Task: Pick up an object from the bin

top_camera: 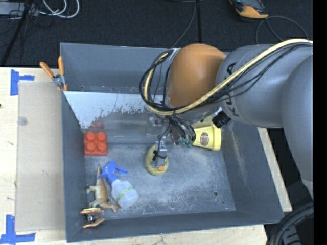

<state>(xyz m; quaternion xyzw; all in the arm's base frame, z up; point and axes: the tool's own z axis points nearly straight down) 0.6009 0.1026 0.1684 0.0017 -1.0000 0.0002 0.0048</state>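
Yellowish small round object [156, 168] lies mid-bin [204, 188], with the gripper [160, 159] over its middle and right side; I cannot tell how far it is open. Likely light and stiff; best pinched across the rim.

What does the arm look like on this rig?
Rounded grey arm with black KUKA lettering, partly hidden. Orange domed cover at the wrist. Black and cream cables loop around it. Small dark metal gripper below.
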